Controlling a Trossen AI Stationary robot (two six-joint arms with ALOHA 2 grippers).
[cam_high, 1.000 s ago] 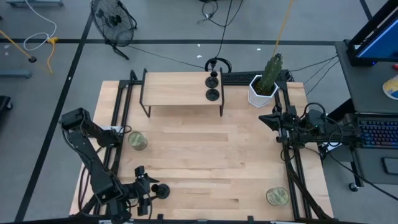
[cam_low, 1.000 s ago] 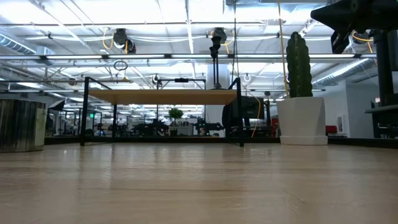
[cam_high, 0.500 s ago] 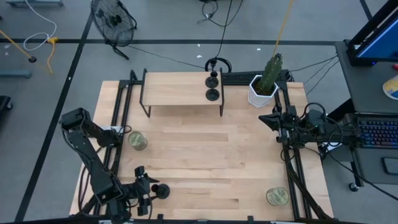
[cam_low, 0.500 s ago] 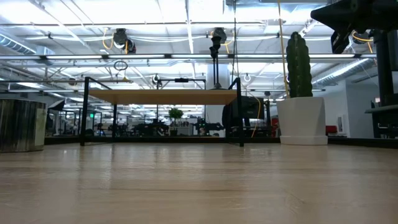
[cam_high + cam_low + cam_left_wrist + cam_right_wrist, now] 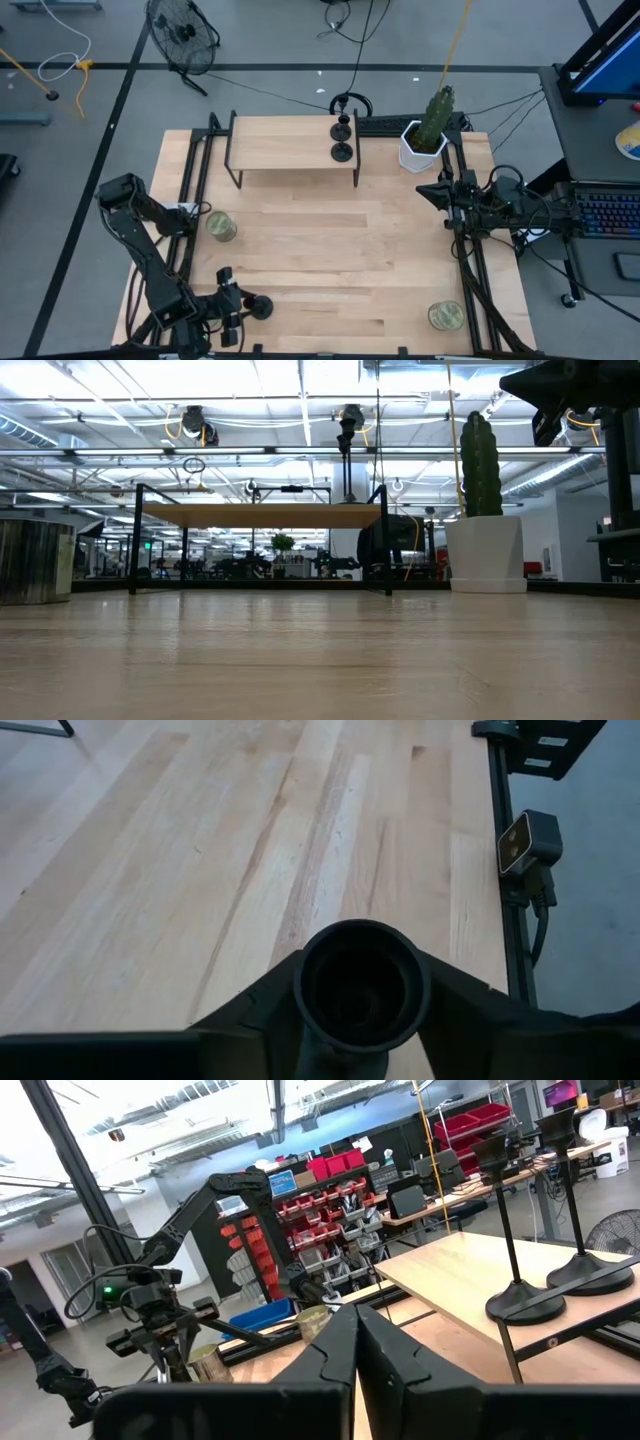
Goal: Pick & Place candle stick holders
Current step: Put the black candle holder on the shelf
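High view: the left gripper [image 5: 243,306] sits at the lower left of the frame, near the table's [image 5: 330,260] front edge, its fingers closed around a black candle stick holder [image 5: 261,307]. Two more candle stick holders [image 5: 342,152] stand on the raised shelf [image 5: 280,143] at upper centre. The right gripper [image 5: 428,191], fingers pressed together, waits at the right edge, beside the potted cactus [image 5: 428,128].

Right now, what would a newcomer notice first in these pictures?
The left gripper, at the table's near left corner, has its fingers against a small black metal candle stick holder. Two more black holders stand on the raised wooden shelf at the far edge, beside a green cactus in a white pot.
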